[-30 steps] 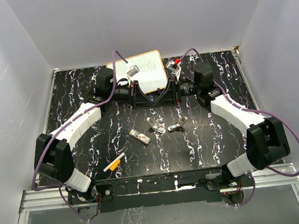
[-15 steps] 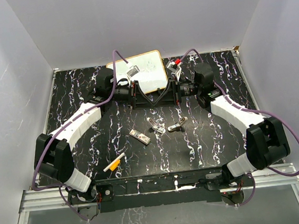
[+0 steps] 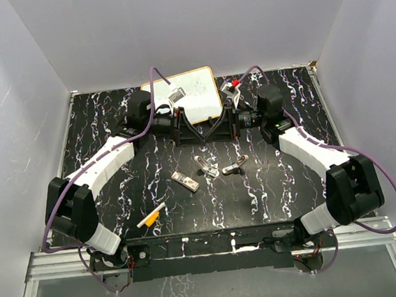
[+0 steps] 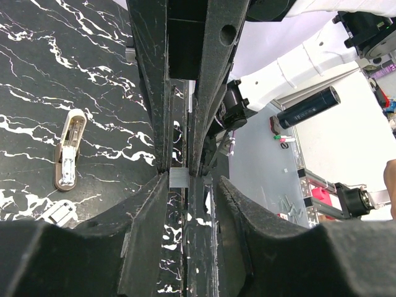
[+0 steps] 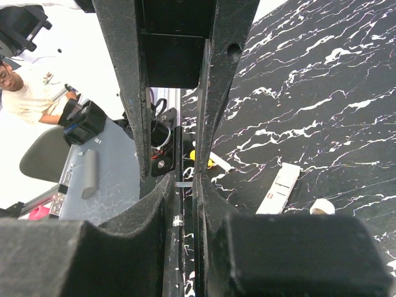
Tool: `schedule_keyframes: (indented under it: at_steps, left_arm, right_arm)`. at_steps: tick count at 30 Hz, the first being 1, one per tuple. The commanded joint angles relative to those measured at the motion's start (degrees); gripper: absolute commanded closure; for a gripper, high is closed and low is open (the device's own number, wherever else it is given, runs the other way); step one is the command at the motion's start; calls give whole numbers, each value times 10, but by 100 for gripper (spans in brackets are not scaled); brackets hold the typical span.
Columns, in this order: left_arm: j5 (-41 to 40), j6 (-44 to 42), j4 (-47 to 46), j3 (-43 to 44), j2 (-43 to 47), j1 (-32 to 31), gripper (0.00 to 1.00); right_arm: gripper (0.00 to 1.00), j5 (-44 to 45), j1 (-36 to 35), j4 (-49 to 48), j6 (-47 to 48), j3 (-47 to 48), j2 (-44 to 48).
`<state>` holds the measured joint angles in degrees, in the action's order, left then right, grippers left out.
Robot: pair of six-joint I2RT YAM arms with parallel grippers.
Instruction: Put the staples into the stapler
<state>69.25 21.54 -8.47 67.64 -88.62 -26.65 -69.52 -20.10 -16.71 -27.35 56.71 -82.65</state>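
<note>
Surface: black table [image 3: 110, 115] veined in white, as I see it from above.
Room: plain white walls [image 3: 186, 23] on three sides.
Far edge, middle: a whiteboard [image 3: 196, 92].
Staples [image 3: 185, 181]: white pack flat near the table's middle, just left of the stapler [image 3: 233, 165].
Near edge, left of middle: orange-and-white marker [image 3: 152, 216].
Left gripper [image 4: 178, 176]: jaws narrowly apart around a grey metal strip [image 4: 178, 179]; I cannot tell if it grips.
Right gripper [image 5: 184, 179]: clamped on that thin strip (tips facing the left's).
</note>
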Motion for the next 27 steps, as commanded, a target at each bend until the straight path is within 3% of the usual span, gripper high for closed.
schedule_keyframes:
  at_steps: [1, 22, 27]
  left_arm:
    - [-3, -20, 4, 14, 20, -2, 62]
    - [-29, -81, 65, 31, 21, -2, 57]
    - [-26, -157, 123, 43, 29, -2, 54]
  right_arm:
    - [87, -10, 0, -9, 19, 2, 25]
    - [87, -29, 18, -8, 28, -2, 31]
    - [87, 40, 30, 122, 133, 29, 36]
